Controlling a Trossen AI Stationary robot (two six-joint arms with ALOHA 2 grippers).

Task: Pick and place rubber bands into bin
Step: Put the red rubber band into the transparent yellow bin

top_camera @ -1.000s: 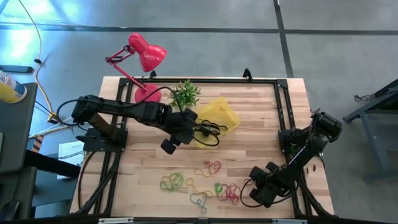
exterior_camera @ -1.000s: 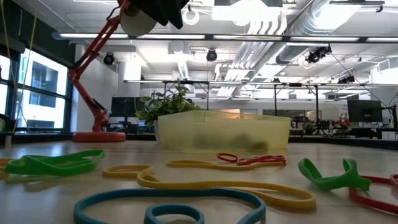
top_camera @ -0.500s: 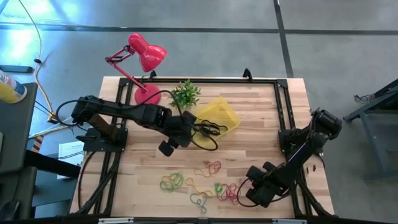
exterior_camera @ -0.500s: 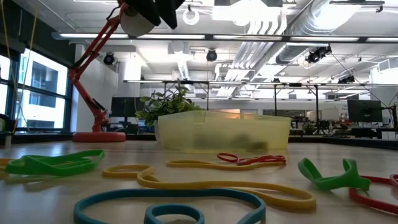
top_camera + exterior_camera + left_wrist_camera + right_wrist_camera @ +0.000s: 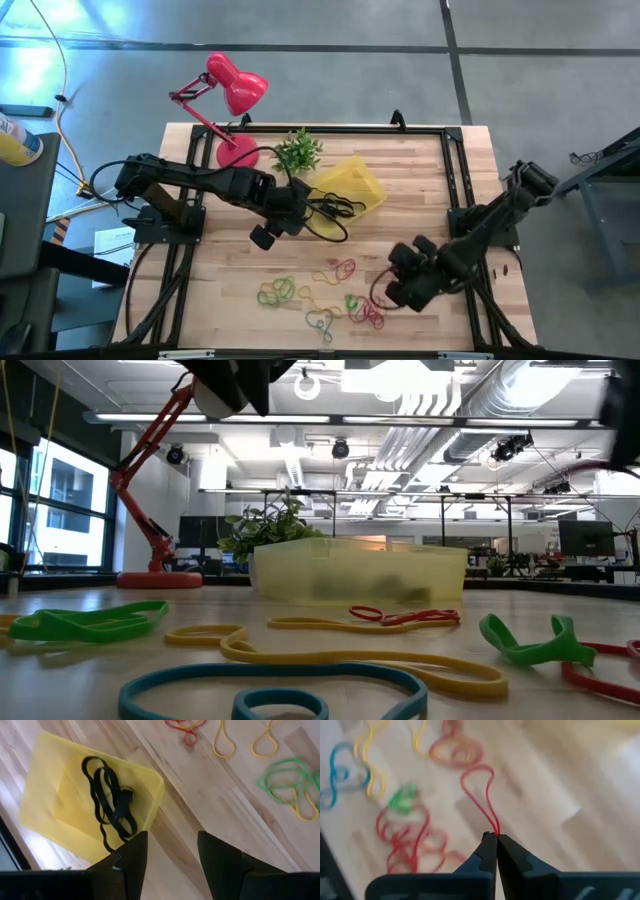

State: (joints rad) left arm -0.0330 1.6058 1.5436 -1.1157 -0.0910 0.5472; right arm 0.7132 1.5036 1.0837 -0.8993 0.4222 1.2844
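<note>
Right gripper (image 5: 492, 838): pinched on a red rubber band (image 5: 479, 795), apparently lifted above the near-right pile of rubber bands (image 5: 320, 293).
Left gripper (image 5: 170, 851): fingers apart, beside bin (image 5: 60, 795).
Bin: holds black rubber bands (image 5: 112, 802), far centre.

The table (image 5: 420, 190) is pale wood planks, butcher-block style, smooth with a soft satin sheen where the light hits. The bin (image 5: 60, 805) is translucent yellow plastic, kinda glossy, you can see the wood grain glowing through its floor. Black rubber bands (image 5: 112, 802) inside it look matt and flat like strips. The coloured rubber bands (image 5: 350, 655) on the near side are smooth rubber with a slight shine. The red rubber band (image 5: 482, 800) pinched in the right gripper (image 5: 495, 838) is thin and limp. Both grippers' fingers look like matt black plastic, left gripper (image 5: 172, 850) too. The lamp (image 5: 235, 85) is glossy red painted metal.
</note>
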